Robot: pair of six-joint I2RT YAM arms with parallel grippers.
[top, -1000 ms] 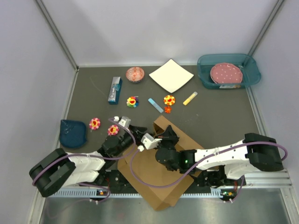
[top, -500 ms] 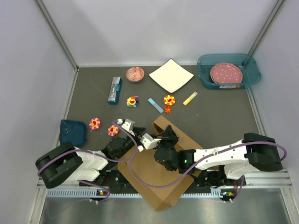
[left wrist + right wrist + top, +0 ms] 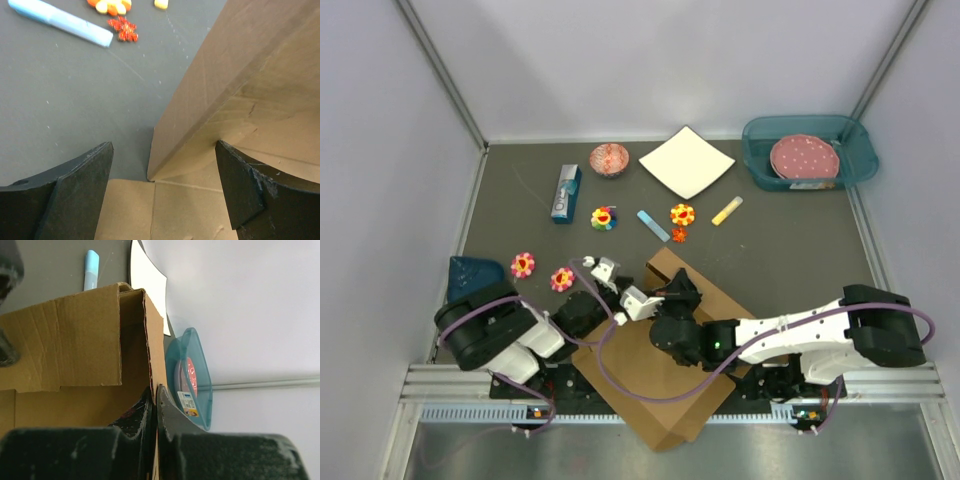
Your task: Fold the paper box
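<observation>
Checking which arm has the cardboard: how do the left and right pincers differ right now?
The left pincer stands wide open; the right pincer is shut. The right pincer pinches an upright wall of the paper box; the left pincer grips nothing and only straddles the corner of a raised flap. Both are at the box.

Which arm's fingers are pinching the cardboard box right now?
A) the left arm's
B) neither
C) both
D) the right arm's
D: the right arm's fingers are closed on a wall of the cardboard box, while the left arm's fingers stand wide apart, gripping nothing.
</observation>
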